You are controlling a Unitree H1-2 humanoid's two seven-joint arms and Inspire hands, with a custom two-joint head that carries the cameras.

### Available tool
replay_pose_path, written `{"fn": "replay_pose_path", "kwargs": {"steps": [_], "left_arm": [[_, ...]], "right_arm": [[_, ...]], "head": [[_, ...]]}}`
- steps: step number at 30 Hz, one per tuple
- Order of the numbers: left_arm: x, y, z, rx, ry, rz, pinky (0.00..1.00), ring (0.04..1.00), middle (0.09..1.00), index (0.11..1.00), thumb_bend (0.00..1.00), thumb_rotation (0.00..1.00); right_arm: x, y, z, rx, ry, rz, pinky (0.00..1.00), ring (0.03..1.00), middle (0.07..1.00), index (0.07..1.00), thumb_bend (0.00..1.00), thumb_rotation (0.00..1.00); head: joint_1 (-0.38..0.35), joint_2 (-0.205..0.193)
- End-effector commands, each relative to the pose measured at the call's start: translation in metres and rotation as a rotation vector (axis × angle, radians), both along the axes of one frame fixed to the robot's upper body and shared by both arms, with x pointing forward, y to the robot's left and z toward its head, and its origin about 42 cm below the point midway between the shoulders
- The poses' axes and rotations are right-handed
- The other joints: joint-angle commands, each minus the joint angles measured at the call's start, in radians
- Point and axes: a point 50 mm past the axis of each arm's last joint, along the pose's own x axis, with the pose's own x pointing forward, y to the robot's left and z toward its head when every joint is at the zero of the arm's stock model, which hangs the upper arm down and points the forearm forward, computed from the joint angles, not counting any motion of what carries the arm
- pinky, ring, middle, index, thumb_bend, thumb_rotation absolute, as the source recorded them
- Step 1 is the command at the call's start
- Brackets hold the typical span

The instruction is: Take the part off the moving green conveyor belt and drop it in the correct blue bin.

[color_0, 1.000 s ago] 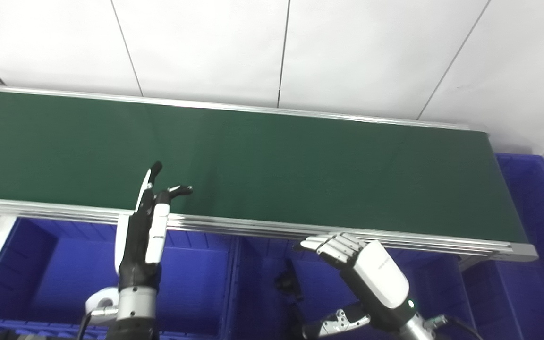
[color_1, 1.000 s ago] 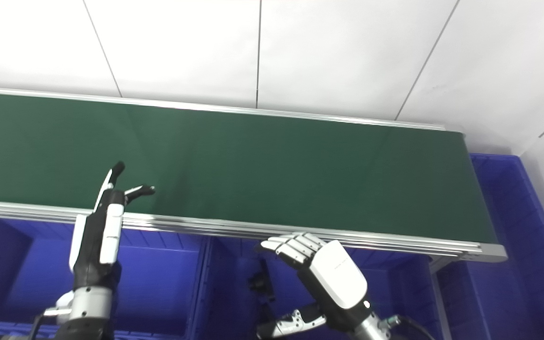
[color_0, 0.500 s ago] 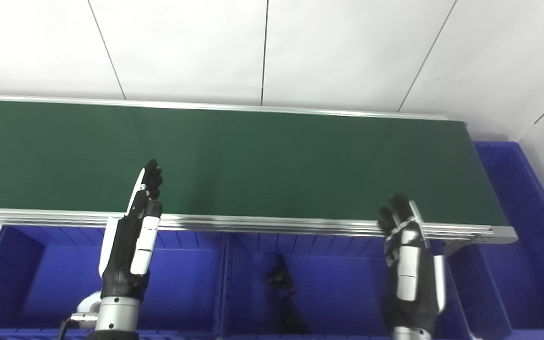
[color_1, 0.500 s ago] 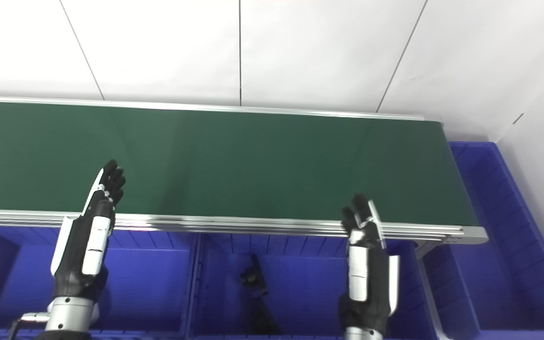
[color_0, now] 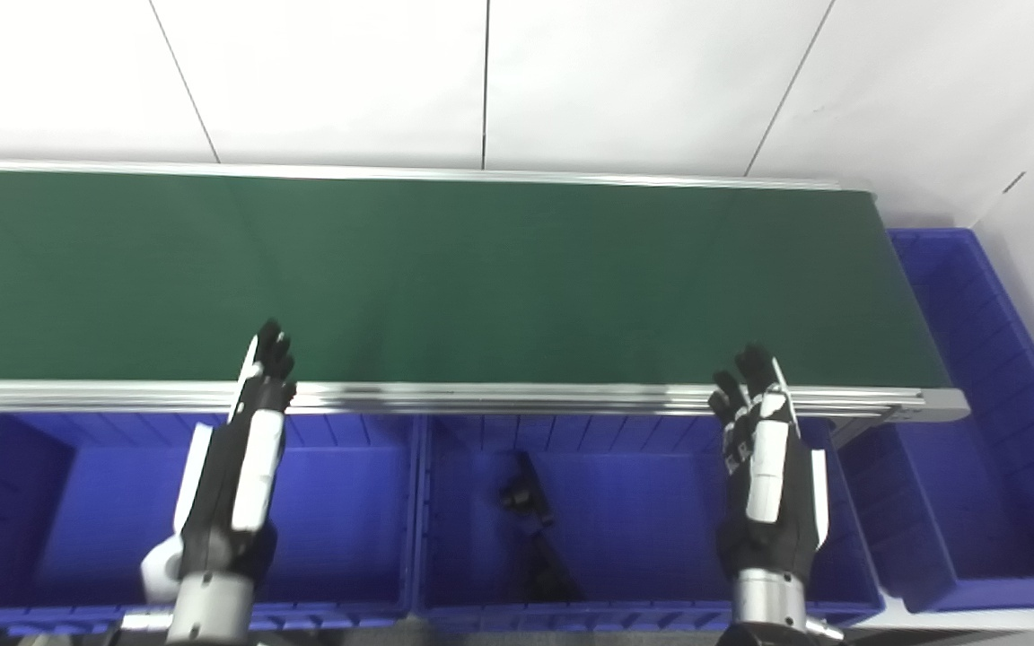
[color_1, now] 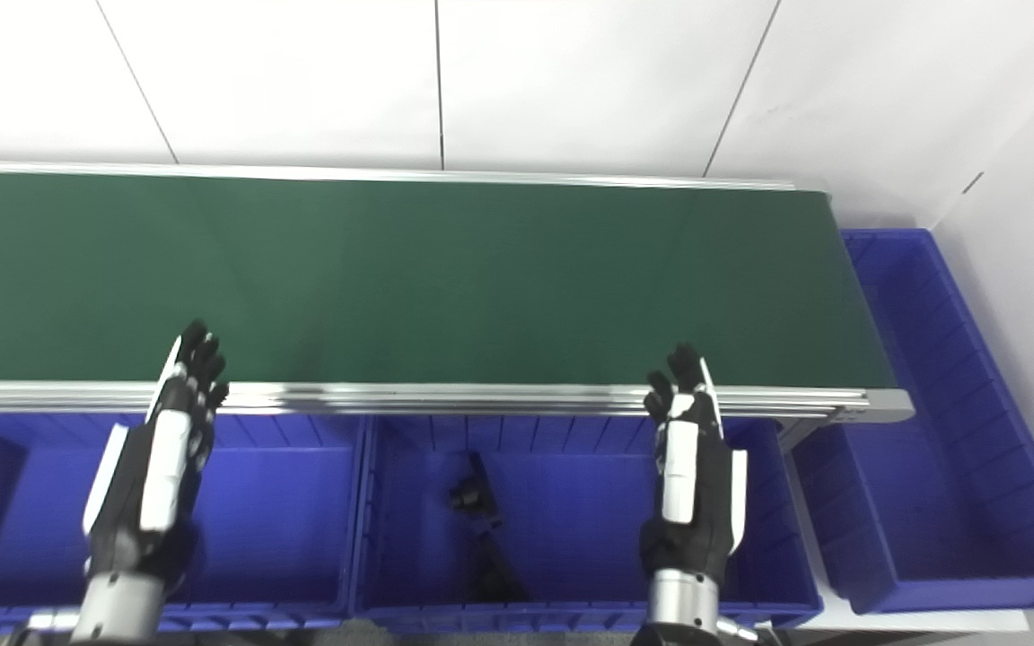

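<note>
With the part [color_0: 530,502] lying in the middle bin [color_0: 661,502], I hold both spread, empty hands, left hand [color_0: 239,458] and right hand [color_0: 768,467], at the belt [color_0: 481,278] near edge; next I'd await another part.

The conveyor belt [color_0: 481,269] has a matt, dark green, smooth, rubber-like surface with a faint sheen. Its side rails [color_0: 517,397] are brushed, silvery metal with long grooves that catch the light. The blue bins [color_0: 634,529] look like hard moulded plastic, slightly glossy, with ribbed walls. The black part [color_0: 528,502] in the middle bin is dull and dark. Both the left hand [color_0: 239,475] and the right hand [color_0: 768,484] have glossy white shells over matt black, with silvery metal wrists. The wall panels [color_0: 346,81] are smooth, matt white.
</note>
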Motion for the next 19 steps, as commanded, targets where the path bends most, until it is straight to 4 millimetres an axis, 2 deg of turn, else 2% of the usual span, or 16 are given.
{"fn": "replay_pose_path", "kwargs": {"steps": [1, 11, 14, 19], "left_arm": [[-0.007, -0.003, 0.014, -0.042, -0.078, -0.001, 1.0, 1.0, 1.0, 1.0, 0.61, 0.95], [-0.035, -0.006, 0.004, -0.05, -0.04, -0.006, 1.0, 1.0, 1.0, 1.0, 0.59, 0.96], [-0.036, -0.008, -0.003, -0.023, -0.054, -0.009, 1.0, 1.0, 1.0, 1.0, 0.57, 0.96], [-0.032, -0.009, -0.008, 0.034, -0.106, -0.004, 1.0, 1.0, 1.0, 1.0, 0.54, 0.98]], "right_arm": [[-0.002, 0.002, 0.011, -0.001, -0.035, 0.029, 0.91, 0.896, 0.932, 0.904, 0.68, 0.87], [-0.017, -0.004, -0.012, -0.016, 0.032, 0.084, 0.91, 0.901, 0.957, 0.92, 0.7, 0.87], [-0.022, -0.007, -0.02, -0.007, 0.044, 0.095, 0.91, 0.906, 0.963, 0.934, 0.74, 0.88], [-0.026, -0.013, -0.029, -0.029, 0.058, 0.1, 0.88, 0.898, 0.95, 0.931, 0.73, 0.88]], "head": [[0.005, -0.002], [0.058, -0.084], [0.083, -0.119], [0.099, -0.141]]}}
